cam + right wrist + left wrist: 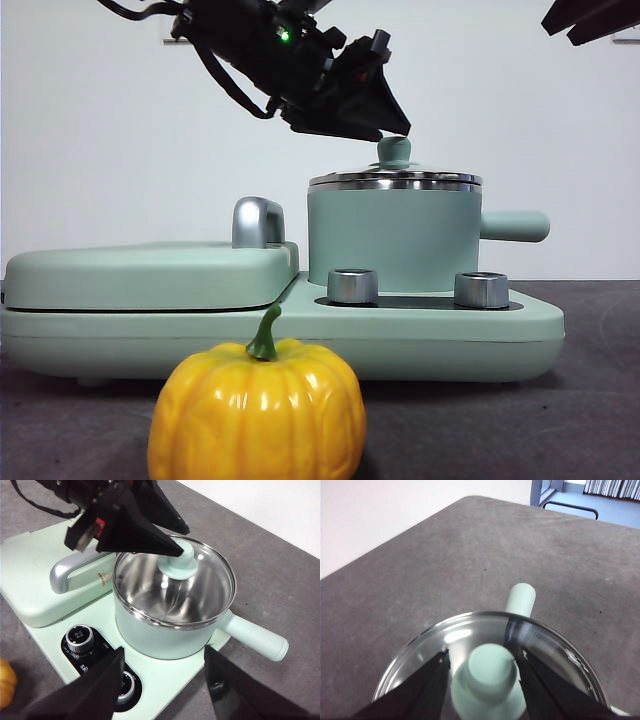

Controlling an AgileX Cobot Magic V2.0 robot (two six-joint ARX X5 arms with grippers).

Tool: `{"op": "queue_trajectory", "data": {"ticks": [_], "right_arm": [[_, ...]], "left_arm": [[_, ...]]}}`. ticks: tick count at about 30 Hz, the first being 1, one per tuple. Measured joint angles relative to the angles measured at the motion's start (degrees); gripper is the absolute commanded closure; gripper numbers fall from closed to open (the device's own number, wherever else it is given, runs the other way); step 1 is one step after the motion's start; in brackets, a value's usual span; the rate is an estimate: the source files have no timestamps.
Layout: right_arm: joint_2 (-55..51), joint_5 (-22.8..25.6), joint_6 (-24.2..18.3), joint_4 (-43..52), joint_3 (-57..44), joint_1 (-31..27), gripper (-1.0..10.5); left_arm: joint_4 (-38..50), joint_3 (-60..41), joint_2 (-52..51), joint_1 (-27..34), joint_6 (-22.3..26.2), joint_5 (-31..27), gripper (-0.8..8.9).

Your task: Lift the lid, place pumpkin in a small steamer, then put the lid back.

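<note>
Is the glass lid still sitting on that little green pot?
Yes. The lid rests level on the small steamer; the left gripper's fingers flank its knob, not yet lifting.

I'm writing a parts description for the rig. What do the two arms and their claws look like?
Both are black. The left claw has two flat, wedge-shaped jaws tapering to points, with red marks and a white patch near their base. Black cables loop along its arm, where a small green light glows. The right claw shows the same plain black tapered jaws; no markings are visible on it.
</note>
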Motion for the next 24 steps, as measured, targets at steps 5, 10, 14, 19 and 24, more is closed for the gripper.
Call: {"op": "queue_trajectory", "data": {"ticks": [5,10,14,19,24], "right_arm": [[0.0,0.0,0.0,0.0,0.0,0.0,6.9],[0.0,0.0,0.0,0.0,0.0,0.0,6.9],[0.0,0.0,0.0,0.0,0.0,0.0,6.9],[0.0,0.0,0.0,0.0,0.0,0.0,6.9],[0.0,0.0,0.0,0.0,0.0,0.0,6.9]], "left_arm": [[2.0,0.0,0.7,-0.1,-0.6,0.0,5.95],[2.0,0.0,1.6,-0.1,-1.2,0.0,5.95],[1.9,0.0,2.0,-0.2,-1.3,0.0,5.95],[1.5,0.0,2.3,-0.2,-1.3,0.0,5.95],[0.9,0.0,2.3,-0.2,-1.3,0.0,6.37]]}}
